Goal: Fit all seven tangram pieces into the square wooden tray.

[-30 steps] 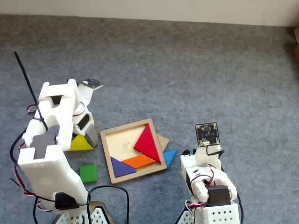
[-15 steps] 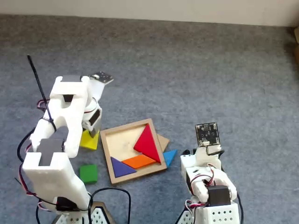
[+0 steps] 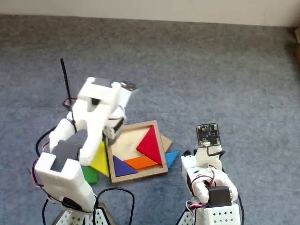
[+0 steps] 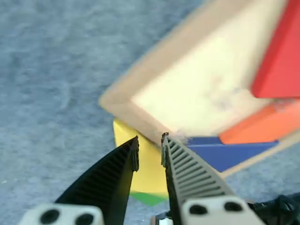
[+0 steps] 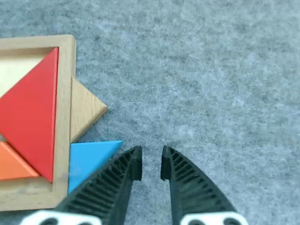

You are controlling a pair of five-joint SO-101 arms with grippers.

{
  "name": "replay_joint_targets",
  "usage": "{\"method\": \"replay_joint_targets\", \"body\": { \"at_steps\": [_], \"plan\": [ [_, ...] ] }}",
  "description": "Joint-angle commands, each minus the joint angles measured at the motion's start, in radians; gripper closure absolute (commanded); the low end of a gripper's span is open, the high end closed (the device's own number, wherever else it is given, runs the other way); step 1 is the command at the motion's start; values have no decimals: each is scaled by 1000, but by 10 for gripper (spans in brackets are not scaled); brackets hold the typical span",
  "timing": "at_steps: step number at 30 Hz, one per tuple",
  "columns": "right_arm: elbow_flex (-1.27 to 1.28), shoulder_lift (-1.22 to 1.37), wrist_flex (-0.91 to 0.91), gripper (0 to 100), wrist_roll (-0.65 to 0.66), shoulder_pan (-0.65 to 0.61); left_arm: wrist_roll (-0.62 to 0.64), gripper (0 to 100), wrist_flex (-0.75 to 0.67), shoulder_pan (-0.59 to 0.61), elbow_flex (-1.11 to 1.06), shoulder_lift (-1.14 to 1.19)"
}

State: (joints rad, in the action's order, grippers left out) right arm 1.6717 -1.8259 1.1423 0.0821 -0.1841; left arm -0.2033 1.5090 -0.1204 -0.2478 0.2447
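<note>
Wooden tray [image 3: 140, 174] sits on the grey carpet [image 3: 211, 70] near its front edge, between the two arms. Red triangle [image 3: 150, 143], orange piece [image 3: 140, 162] and purple triangle [image 3: 121, 167] are already in it, packed along the tray's right and front edges, so the bare space is at its back-left corner.

Left gripper [image 4: 150, 143] hangs over the tray's left corner, above the yellow triangle [image 3: 101, 160]. That piece lies just outside the tray's left edge, likely staged to go into the bare corner. Cannot tell if it is gripped or just underneath.

Green square [image 3: 90, 174] sits beside the yellow one, farther from the tray.

Tan piece [image 5: 84, 110] and light blue triangle [image 5: 89, 157] touch the tray's right edge from outside, waiting.

Right gripper [image 5: 150, 157] is parked over carpet just beside the blue one, narrow gap, nothing in it, probably keeping out of the way.
</note>
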Motion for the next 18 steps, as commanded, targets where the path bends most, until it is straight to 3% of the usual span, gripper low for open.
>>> {"method": "replay_joint_targets", "body": {
  "at_steps": [1,7,12,18],
  "plan": [
    [97,-10,-19,922,-5,12,31,902,18,-53,-21,-58],
    [97,-10,-19,922,-5,13,29,898,32,-36,-33,-64],
    [97,-10,-19,922,-5,13,25,858,146,-41,-8,-96],
    [97,-10,-19,922,-5,13,25,778,207,-35,-30,-354]
  ]
}}
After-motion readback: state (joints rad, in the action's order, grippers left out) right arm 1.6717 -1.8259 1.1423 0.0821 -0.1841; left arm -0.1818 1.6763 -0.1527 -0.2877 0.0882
